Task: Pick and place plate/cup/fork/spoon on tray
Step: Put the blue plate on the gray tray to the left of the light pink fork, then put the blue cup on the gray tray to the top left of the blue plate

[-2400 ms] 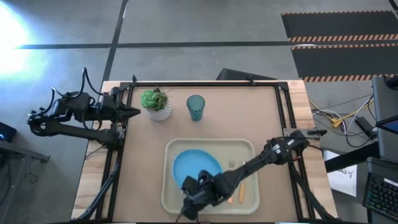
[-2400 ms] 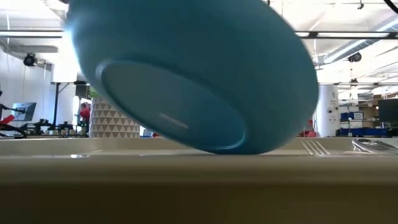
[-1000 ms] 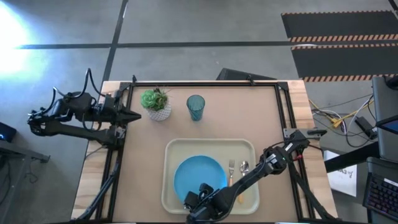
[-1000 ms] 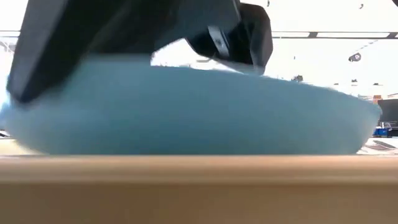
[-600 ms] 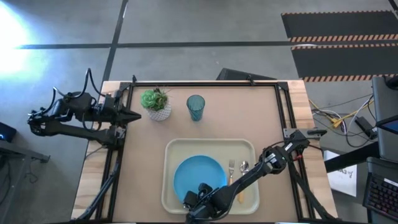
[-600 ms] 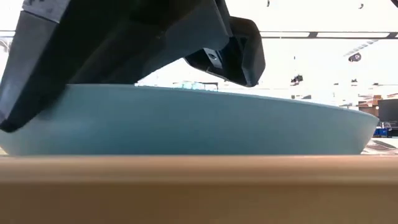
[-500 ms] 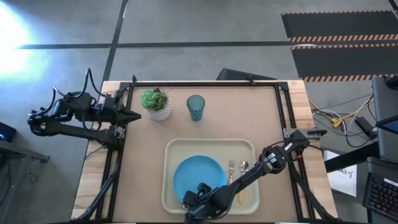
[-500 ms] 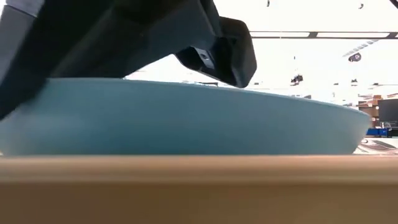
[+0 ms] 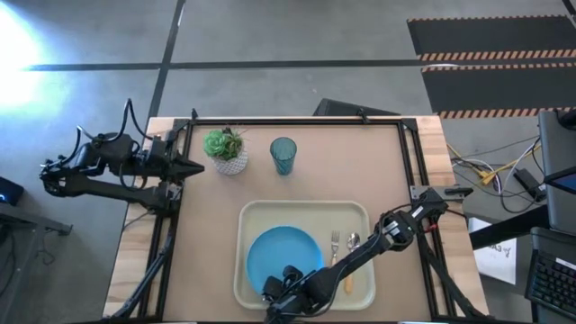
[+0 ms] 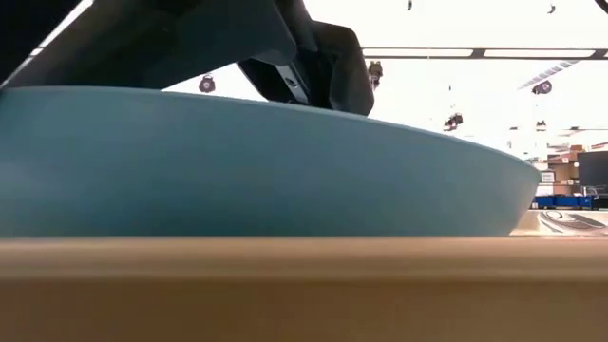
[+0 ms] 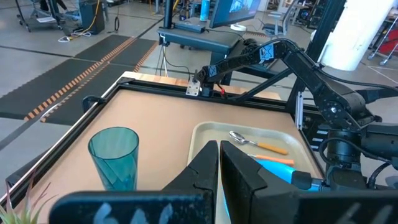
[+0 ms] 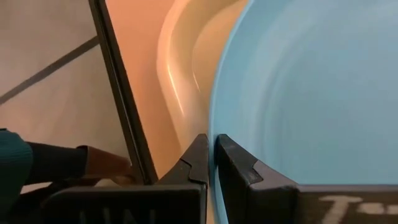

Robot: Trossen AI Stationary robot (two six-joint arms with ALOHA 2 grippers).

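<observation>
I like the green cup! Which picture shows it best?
The left wrist view shows the cup best: close, upright on the table, clear through its sides. The high view shows the cup only small from above, beside the plant pot. The low view and right wrist view don't show it.

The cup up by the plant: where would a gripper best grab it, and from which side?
Grip the cup across its round wall, probably near mid-height. It stands upright with its mouth open and has no handle, so its sides are the natural hold. The left gripper waits nearest, but the plant stands between them, so coming from above or the clear side away from the plant looks safer.
</observation>
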